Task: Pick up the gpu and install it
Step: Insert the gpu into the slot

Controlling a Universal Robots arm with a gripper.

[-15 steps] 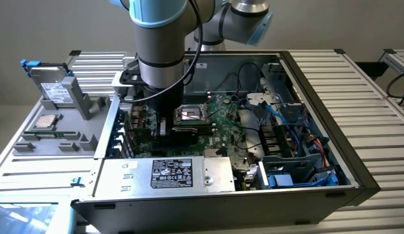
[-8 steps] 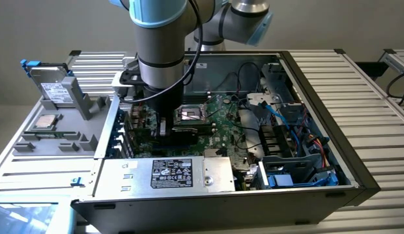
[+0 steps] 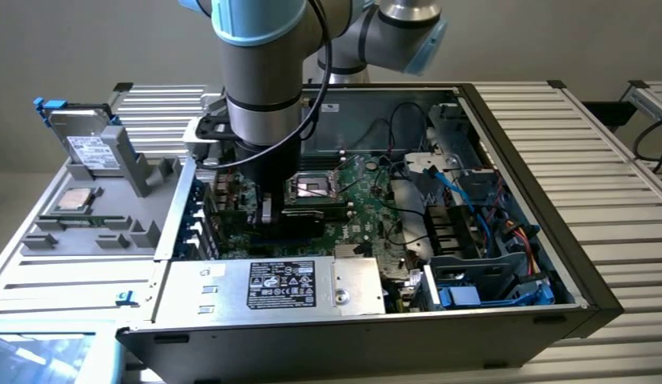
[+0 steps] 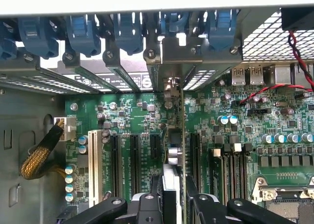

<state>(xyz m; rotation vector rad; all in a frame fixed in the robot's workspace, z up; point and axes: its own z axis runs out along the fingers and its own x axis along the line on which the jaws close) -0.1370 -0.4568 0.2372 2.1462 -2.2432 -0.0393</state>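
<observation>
The gpu stands on edge, seen as a thin line running from my fingers to its silver end bracket at the case's rear slot openings. My gripper is shut on it, one black finger on each face. The card sits low over the green motherboard, in line with a black expansion slot between the slots beside it; I cannot tell whether it is seated. In the exterior view my gripper reaches down inside the open computer case, near the rear wall at the exterior view's left, and the card shows in part, dark, beside and below it.
Blue slot latches line the rear wall. A yellow braided cable and red-black wires lie to either side. The CPU socket, power supply and blue cables crowd the case. A grey tray holds a drive box.
</observation>
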